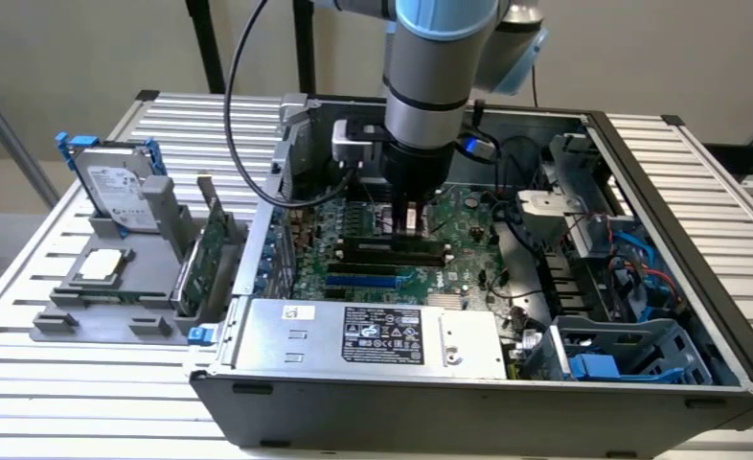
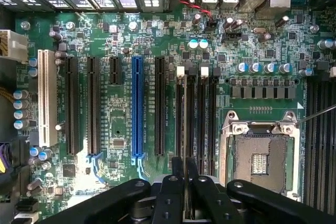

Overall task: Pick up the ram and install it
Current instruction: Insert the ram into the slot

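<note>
- Near the centre of the exterior view, the gripper (image 1: 409,222) stood low inside the open computer case (image 1: 721,287), straight down over the motherboard (image 1: 460,216).
- In the wrist view I saw the gripper (image 2: 185,174) with its two black fingers (image 2: 177,169) drawn almost together, leaving only a thin slit between them.
- That slit lined up with the nearest of the black memory slots (image 2: 185,108), just beside the blue slot (image 2: 137,108) and the open processor socket (image 2: 260,156).
- The ram (image 1: 390,243) showed as a long dark strip standing on edge directly under the fingertips, lying along the slot; I took it to be pinched between them, though I could not tell how deep it sat.
- At lower centre of the exterior view, the power supply (image 1: 364,335) lay along the case's near wall.
- At the exterior view's left, outside the case, a grey holder (image 1: 96,321) carried a hard drive (image 1: 115,187) upright, a square silver processor chip (image 1: 102,266) lying flat, and a green expansion card (image 1: 197,259) on edge.
</note>
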You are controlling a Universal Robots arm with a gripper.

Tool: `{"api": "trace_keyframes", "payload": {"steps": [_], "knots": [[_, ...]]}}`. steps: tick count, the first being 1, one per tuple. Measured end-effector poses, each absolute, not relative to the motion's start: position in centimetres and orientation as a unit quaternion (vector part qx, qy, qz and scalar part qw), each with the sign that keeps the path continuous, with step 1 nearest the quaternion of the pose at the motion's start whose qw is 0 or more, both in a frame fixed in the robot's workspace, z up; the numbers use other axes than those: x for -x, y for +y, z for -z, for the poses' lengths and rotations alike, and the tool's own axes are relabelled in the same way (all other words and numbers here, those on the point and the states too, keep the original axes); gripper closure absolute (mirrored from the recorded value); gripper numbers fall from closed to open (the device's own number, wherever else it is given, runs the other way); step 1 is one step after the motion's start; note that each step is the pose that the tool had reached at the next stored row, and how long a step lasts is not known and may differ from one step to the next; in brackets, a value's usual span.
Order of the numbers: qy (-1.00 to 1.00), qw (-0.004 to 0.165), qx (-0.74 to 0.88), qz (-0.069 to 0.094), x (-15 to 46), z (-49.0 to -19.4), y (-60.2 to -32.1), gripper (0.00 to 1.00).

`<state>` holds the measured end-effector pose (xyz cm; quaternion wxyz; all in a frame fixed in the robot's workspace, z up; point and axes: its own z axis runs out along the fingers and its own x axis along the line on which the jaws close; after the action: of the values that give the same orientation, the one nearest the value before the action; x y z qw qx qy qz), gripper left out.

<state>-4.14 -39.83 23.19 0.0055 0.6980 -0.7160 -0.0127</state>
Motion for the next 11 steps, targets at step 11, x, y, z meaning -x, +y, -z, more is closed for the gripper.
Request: {"api": "trace_keyframes", "payload": {"steps": [11], "knots": [[-0.716,0.008,-0.698,0.011,3.99,-22.96,-39.95,1.00]]}}
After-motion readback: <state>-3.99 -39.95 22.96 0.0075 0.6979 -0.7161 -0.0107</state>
